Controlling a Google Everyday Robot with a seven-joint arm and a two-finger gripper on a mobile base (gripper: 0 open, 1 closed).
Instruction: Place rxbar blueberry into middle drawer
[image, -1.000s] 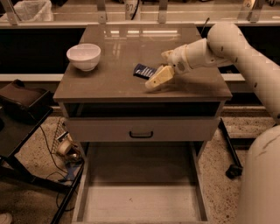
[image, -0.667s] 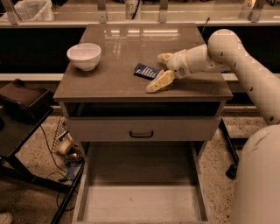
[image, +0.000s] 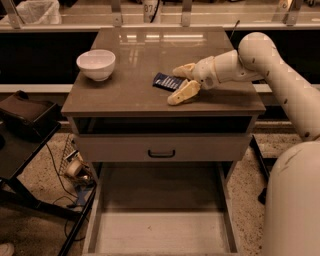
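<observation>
The rxbar blueberry, a small dark blue wrapper with pale print, lies flat on the brown cabinet top, right of centre. My gripper reaches in from the right and is half open. One pale finger is behind the bar's right end and the other finger is in front of it. The jaws straddle that end and are closing. The middle drawer is pulled out low at the front, a wide grey tray with a bare pale floor.
A white bowl stands at the cabinet top's left edge. A closed grey drawer front with a black handle sits above the open tray. A black stand and cables are at the left. My white body fills the right.
The gripper has partly closed its fingers and shifted slightly left, so they now sit on both sides of the bar's right end. The bar has not moved.
</observation>
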